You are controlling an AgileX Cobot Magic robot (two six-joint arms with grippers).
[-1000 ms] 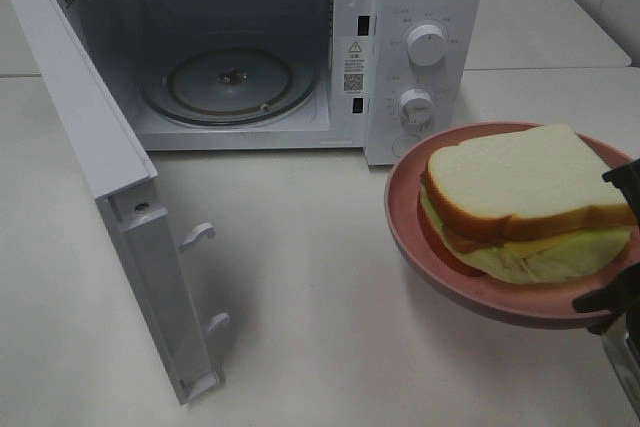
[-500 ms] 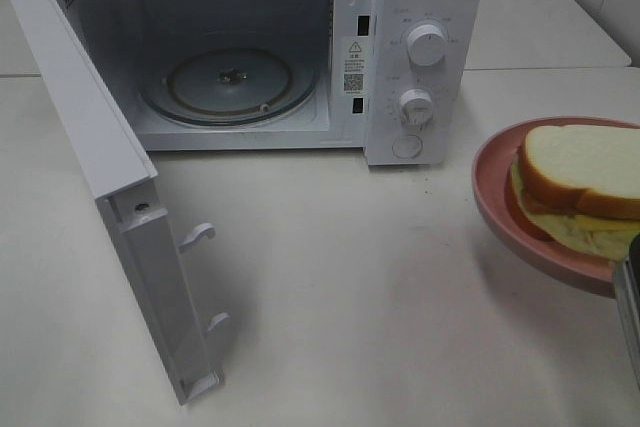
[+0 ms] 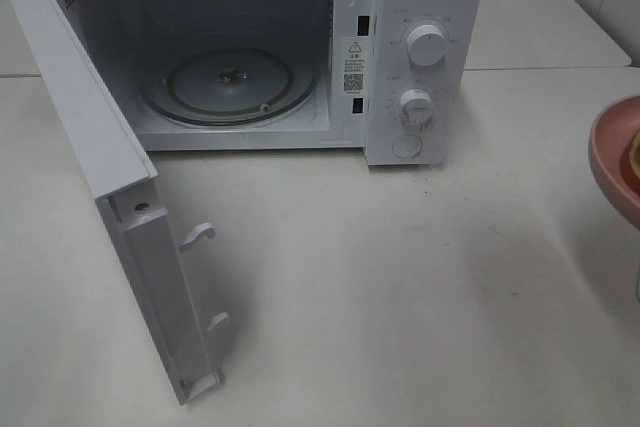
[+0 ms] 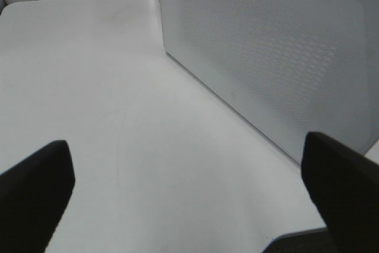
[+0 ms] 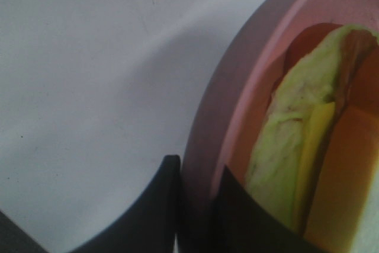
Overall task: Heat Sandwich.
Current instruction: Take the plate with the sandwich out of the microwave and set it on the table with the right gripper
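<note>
The sandwich [image 5: 296,164] lies on the round pink plate [image 5: 237,105]; its yellow-green filling and tan crust show in the right wrist view. My right gripper [image 5: 198,208] is shut on the plate's rim, one finger on each side of it. In the exterior view only the plate's edge [image 3: 612,152] and a sliver of the sandwich [image 3: 635,152] show at the far right, held above the table. The white microwave [image 3: 425,7] stands at the back with its door [image 3: 95,147] swung open and the glass turntable [image 3: 230,82] bare. My left gripper [image 4: 189,199] is open and empty over the table.
The open door juts forward on the left of the table [image 3: 380,297]. Two knobs [image 3: 427,44] sit on the microwave's right panel. The left wrist view shows the microwave's dotted grey door [image 4: 272,57] close by.
The plate with the sandwich has moved to the right, from in front of the microwave's control panel to nearly out of the exterior view. The microwave and door have not moved.
</note>
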